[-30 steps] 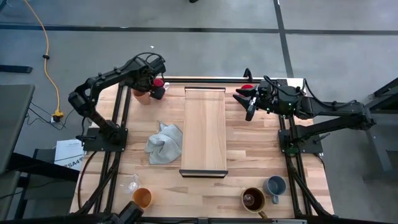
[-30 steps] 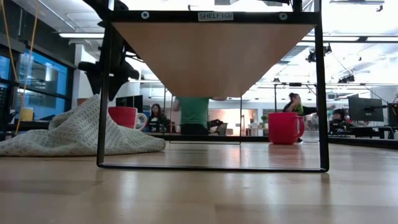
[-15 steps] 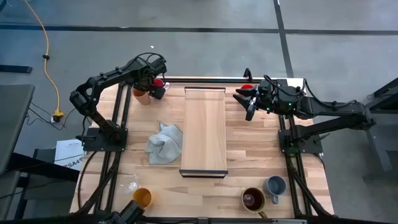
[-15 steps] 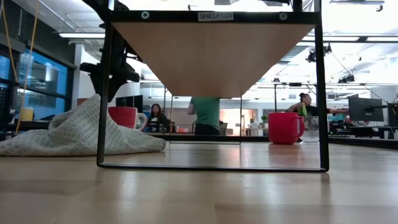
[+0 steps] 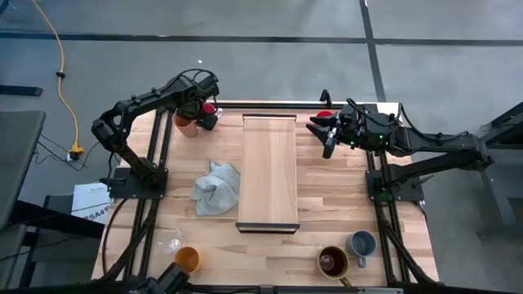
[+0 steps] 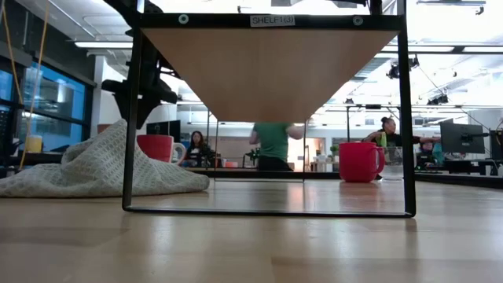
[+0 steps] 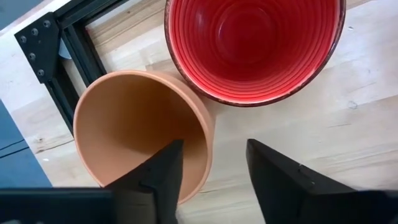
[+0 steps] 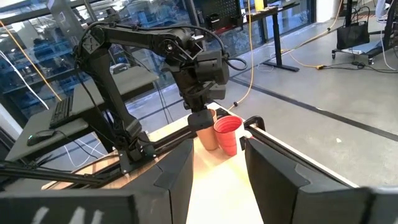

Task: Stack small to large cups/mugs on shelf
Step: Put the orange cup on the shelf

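A peach cup [image 5: 186, 125] and a red cup [image 5: 209, 108] stand side by side on the table's far left corner. They also show in the left wrist view, the peach cup [image 7: 130, 118] and the red cup [image 7: 252, 43]. My left gripper [image 7: 211, 180] is open right above them. One finger [image 7: 158, 177] hangs over the peach cup's mouth and the other [image 7: 280, 183] outside its wall; I cannot tell whether either touches. My right gripper [image 5: 324, 134] is open and empty beside a red mug [image 5: 324, 116], right of the shelf [image 5: 270, 175].
A grey cloth [image 5: 216, 189] lies left of the shelf. An orange cup [image 5: 186, 260] and a clear glass [image 5: 173, 242] stand at the near left. A brown mug [image 5: 333, 261] and a blue-grey mug [image 5: 361, 242] stand at the near right. People move in the room behind.
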